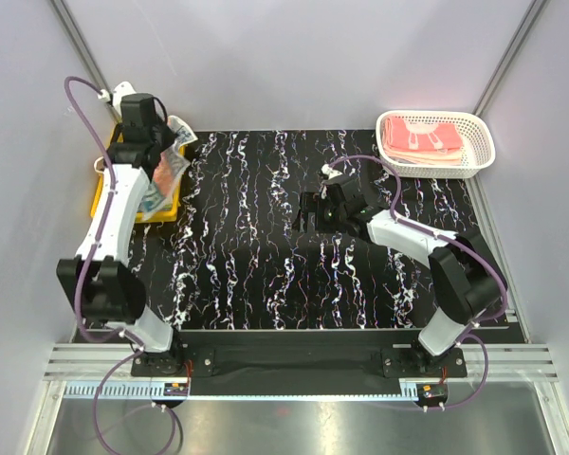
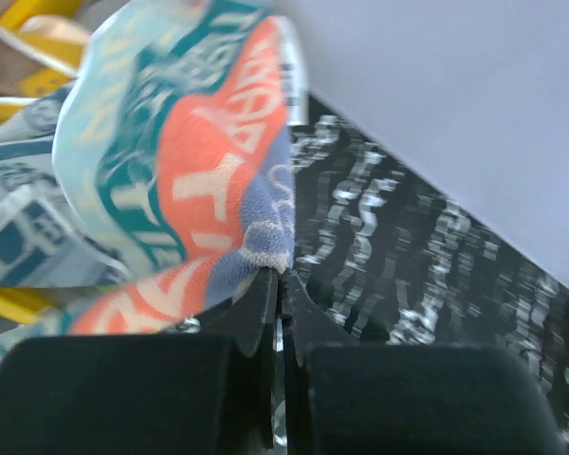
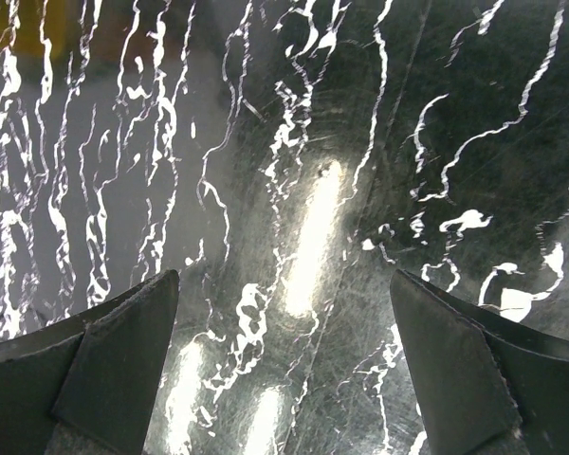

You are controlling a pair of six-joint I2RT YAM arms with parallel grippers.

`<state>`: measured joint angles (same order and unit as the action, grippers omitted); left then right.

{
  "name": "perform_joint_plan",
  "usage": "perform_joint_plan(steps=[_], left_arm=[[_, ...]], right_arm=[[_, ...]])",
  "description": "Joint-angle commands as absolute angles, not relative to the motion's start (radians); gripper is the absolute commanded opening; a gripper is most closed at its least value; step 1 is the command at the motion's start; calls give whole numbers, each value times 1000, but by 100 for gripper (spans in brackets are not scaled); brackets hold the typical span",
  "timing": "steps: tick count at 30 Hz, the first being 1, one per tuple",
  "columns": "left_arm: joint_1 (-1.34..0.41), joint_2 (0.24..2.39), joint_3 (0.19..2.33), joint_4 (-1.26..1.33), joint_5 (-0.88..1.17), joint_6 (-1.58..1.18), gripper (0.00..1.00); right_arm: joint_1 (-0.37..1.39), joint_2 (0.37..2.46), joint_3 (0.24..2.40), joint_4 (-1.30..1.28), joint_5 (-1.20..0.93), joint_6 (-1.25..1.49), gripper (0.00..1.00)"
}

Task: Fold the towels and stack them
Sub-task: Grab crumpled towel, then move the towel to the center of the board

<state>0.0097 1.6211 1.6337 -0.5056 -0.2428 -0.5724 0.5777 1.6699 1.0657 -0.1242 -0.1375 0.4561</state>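
Found left gripper (image 2: 283,275) pinched tight on an edge of the lettered towel (image 2: 199,171), cloth hanging over the yellow tray (image 1: 102,194) at upper left of the top view. Found right gripper (image 3: 284,313) spread wide and empty, low over the marbled table (image 1: 266,237) at centre. Judged as the pick-up step, with pink towels (image 1: 422,140) noted in the white basket (image 1: 479,142) at upper right. Next move likely calls for carrying the cloth to mid-table, laying it flat, and taking a far corner with the free gripper.
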Motion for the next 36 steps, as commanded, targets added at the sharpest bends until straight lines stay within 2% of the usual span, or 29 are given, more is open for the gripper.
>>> perform_joint_plan(steps=[1,6,12,19,21,22,25,26,27,29,30,35,36], left_arm=[[-90,1505,1594,-471,-235,-574,0],[-282,1379,1436,-437,-287,-591,0],[-596,1267,1166,-407,-344,-676,0],[-1067,1192,902,-387,-443,-929,0],[-1150,1184,827,-364,-448,-992,0],[-1225,1183,810,-353,-443,-1043,3],[-1301,1206,808,-385,-459,-1087,18],[-1307,1200,814,-432,-483,-1094,27],[-1305,1190,821,-446,-520,-1089,30],[-1292,1131,845,-497,-583,-1066,43],[-1232,1111,860,-515,-612,-1028,47],[-910,1092,911,-451,-511,-847,47],[-800,1115,928,-440,-453,-794,47]], right_arm=[[577,1611,1071,-100,-80,437,100],[577,1560,1068,-146,-6,433,100],[575,1448,1029,-206,120,482,100],[577,1362,989,-267,201,489,100],[577,1367,970,-261,199,497,100],[577,1380,965,-256,199,502,100],[577,1437,960,-236,176,514,100],[577,1454,971,-229,170,518,100],[575,1491,980,-224,163,522,100],[577,1528,1011,-219,156,523,100],[577,1560,1017,-213,150,528,100],[578,1623,1011,-150,74,575,95],[577,1646,1008,-140,60,578,94]])
